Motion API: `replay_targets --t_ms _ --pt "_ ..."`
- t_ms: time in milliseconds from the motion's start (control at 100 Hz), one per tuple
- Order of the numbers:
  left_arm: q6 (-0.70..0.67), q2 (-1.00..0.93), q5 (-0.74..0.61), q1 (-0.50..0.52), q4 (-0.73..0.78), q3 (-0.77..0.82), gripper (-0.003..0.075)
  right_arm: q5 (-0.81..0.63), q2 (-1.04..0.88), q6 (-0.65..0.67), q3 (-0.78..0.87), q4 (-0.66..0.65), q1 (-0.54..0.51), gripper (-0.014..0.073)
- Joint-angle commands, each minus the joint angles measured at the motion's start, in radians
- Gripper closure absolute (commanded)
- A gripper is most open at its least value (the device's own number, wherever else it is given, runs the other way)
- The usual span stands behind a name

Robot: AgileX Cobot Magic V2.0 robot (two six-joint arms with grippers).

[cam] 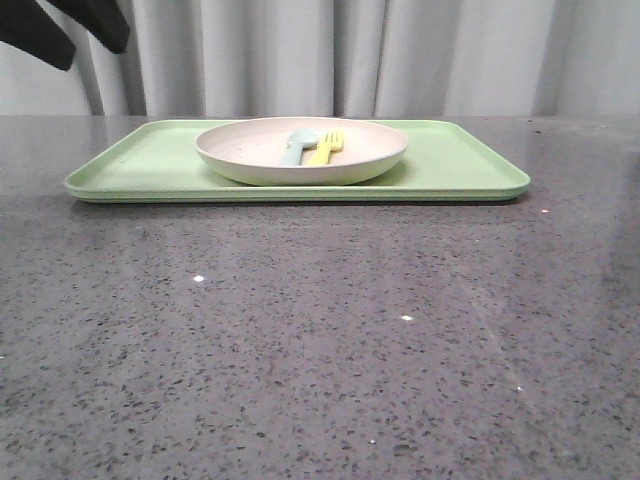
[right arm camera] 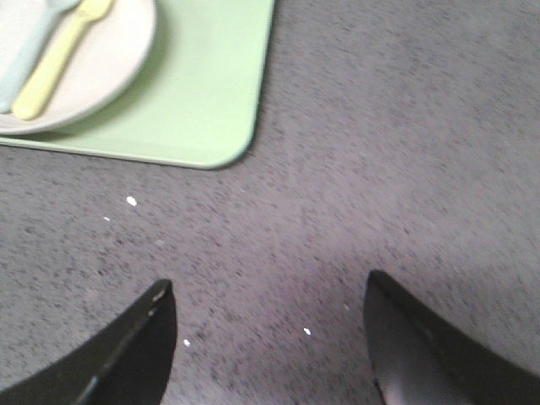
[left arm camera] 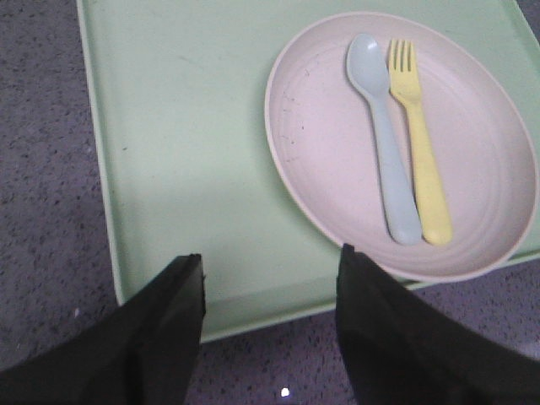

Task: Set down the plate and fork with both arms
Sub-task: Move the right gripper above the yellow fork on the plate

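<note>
Nothing is held yet, so the step in hand looks like the first reach — each arm to its own piece. The left gripper [left arm camera: 270, 325] stands half open and empty above the tray's [left arm camera: 186, 152] near edge, beside the plate [left arm camera: 321, 169]; it would do well to come at the plate's raised rim low and square, one finger under the lip, since the dish is shallow and could tip and spill its load. The right gripper [right arm camera: 266, 342], a little wider and empty, hangs over bare counter [right arm camera: 405, 126] off the tray's near right corner; the fork [left arm camera: 419, 152] needs a narrow pinch on its chunky handle, clear of the spoon [left arm camera: 384, 143] lying just beside it. The plate is cream-white, matte, round, sitting mid-tray; the fork is small and yellow — tines toward the tray's far edge.
</note>
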Motion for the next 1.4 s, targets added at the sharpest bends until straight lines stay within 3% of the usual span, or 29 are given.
replay_targets --t_ms 0,570,800,1390 --pt "-0.001 -0.098 -0.07 -0.007 -0.005 0.034 0.0363 -0.036 0.062 -0.011 -0.098 -0.01 0.031 0.0107" --pt "-0.001 -0.4 -0.072 -0.007 -0.003 0.29 0.0363 0.082 0.505 -0.011 -0.556 -0.01 0.173 0.0107" --pt "-0.001 -0.449 -0.074 -0.007 -0.003 0.324 0.0363 0.153 0.682 0.009 -0.737 -0.01 0.222 0.0107" --pt "-0.001 -0.487 -0.048 -0.007 -0.003 0.325 0.0363 0.292 1.068 0.141 -1.135 -0.009 0.226 0.0107"
